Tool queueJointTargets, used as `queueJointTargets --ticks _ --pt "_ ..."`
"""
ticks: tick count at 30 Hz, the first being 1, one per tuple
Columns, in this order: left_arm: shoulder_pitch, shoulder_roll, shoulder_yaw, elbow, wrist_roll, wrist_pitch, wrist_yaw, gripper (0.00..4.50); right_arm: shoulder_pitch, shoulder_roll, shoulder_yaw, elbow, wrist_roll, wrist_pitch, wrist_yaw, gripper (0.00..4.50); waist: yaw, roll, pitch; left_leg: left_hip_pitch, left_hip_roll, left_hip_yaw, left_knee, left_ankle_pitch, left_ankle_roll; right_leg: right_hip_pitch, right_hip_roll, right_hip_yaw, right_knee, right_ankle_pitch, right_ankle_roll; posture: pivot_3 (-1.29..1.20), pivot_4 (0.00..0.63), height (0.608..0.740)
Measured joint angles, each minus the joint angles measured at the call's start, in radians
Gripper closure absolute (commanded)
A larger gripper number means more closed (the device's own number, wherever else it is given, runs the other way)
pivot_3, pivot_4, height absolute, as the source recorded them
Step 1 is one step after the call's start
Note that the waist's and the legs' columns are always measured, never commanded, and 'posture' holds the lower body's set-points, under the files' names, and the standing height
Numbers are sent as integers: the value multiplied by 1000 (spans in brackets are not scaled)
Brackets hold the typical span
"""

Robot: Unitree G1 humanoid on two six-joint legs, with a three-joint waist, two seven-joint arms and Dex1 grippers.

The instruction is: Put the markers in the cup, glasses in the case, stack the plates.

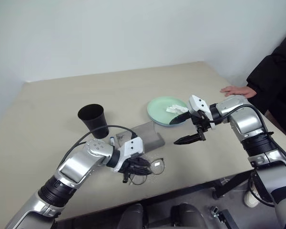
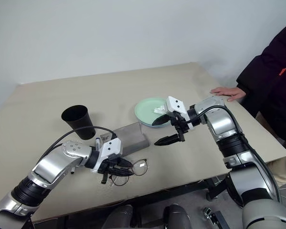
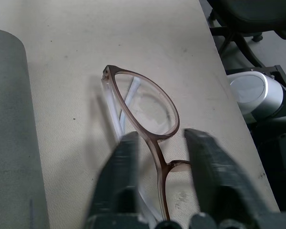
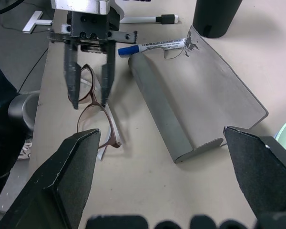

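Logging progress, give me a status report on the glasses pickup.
Left gripper straddling the glasses at the bridge, jaws not yet clamped. Right gripper open, hovering above the table. Case closed beside the glasses.

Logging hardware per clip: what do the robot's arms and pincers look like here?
Both arms are silver-grey shells with black ribbed joints. White wrist blocks carry the left pincer and the right pincer, each with two black tapered fingers. A black cable loops along each forearm.
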Motion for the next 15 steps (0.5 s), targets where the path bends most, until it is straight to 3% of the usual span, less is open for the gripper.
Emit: queueJointTargets --ticks 1,9,15 --pt "0 0 2 -2 -4 -1 -4 4485 0 0 0 0 0 1 0 0 0 0 0 0 0 0 0 0 0 0 0 0 0 0 0 0 0 700" --pt "-30 -3 4 6 -20 -2 -14 4485 6 1 1 0 0 1 0 0 14 0 0 0 1 -3 2 0 0 2 0 -3 0 0 0 0 0 700" --pt "-129 -24 78 76 -52 26 -11 4485 6 10 9 0 -1 -1 0 0 17 0 0 -1 1 -3 3 0 0 2 0 -3 0 0 0 0 0 700"
